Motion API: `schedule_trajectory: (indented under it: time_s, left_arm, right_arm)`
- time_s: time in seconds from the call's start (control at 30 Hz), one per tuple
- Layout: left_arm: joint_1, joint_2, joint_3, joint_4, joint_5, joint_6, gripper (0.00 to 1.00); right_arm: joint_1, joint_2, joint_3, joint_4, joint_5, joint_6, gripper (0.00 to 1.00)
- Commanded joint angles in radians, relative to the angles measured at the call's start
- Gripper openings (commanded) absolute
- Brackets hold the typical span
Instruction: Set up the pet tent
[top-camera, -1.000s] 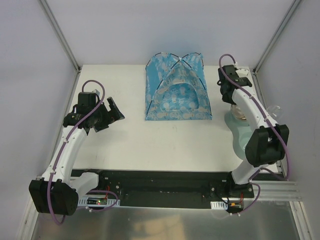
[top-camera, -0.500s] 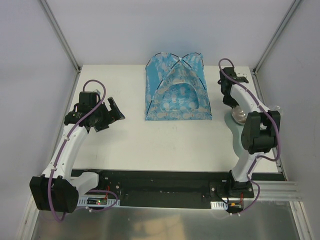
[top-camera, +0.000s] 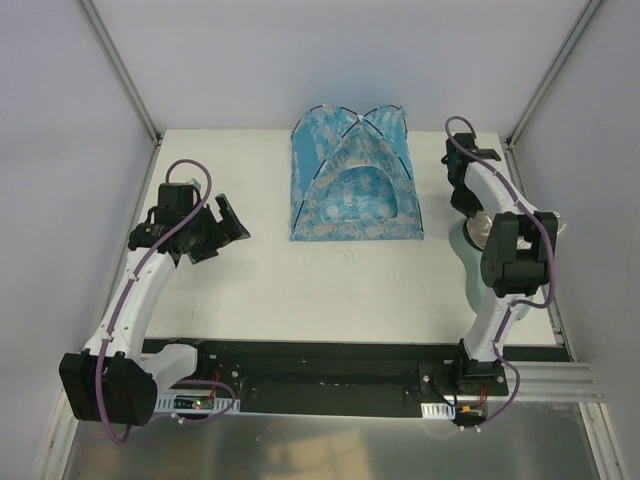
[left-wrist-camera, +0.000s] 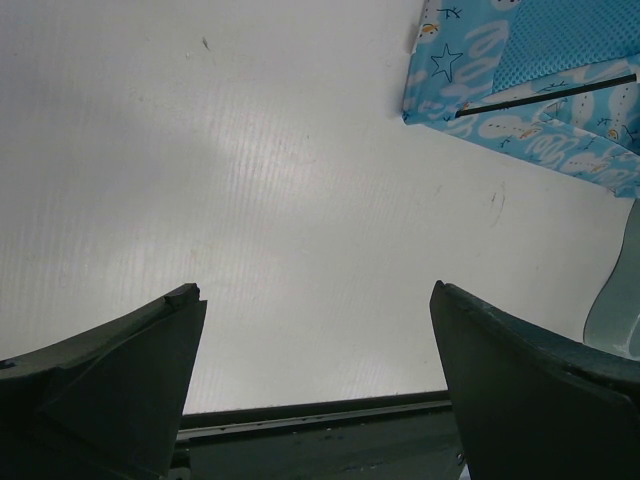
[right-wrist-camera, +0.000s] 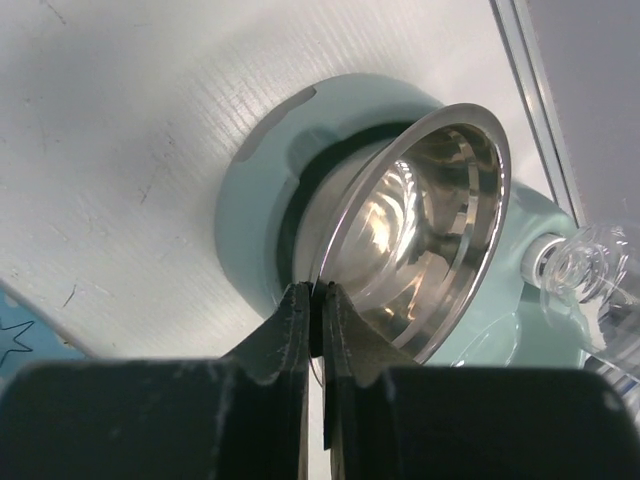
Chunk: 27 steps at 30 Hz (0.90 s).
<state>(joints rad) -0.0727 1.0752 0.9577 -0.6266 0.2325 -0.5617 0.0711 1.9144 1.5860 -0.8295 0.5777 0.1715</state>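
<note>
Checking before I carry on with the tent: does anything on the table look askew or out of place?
Yes. At the right edge the steel bowl sits tilted in its pale green stand, its rim pinched by the shut right gripper. The pet tent stands upright, poles crossed.

pet tent (top-camera: 352, 185) far centre of table (top-camera: 300, 290), bowl (right-wrist-camera: 420, 230) right of it

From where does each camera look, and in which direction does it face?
Top external: high behind the robot, looking down on the table, tent, left arm and right arm.
Left wrist: on the left arm, facing table and a tent corner; open left gripper frames it.
Right wrist: on the right arm, facing a tilted bowl over a teal stand; right gripper pinches its rim.
Shared: top and left wrist show the tent.
</note>
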Motion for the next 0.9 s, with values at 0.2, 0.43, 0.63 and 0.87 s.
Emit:
schedule_trajectory:
  time_s: [0.2,0.43,0.63,0.87]
  left_arm:
    - [-0.007,-0.035,0.027,0.004,0.01,-0.014,0.99]
    - [-0.007,-0.054,0.021,0.005,0.008,-0.023,0.99]
    - [-0.007,-0.063,0.023,0.002,0.007,-0.023,0.99]
    - [-0.007,-0.064,0.032,0.002,-0.009,-0.018,0.99]
  right_arm:
    - [-0.014,0.017,0.109,-0.151,-0.101,0.065,0.32]
    - [-0.016,-0.002,0.127,-0.204,-0.101,0.071,0.39]
    - [-0.014,-0.034,0.112,-0.169,-0.139,0.042,0.41]
    - [-0.042,-0.104,-0.023,0.003,-0.237,0.036,0.29]
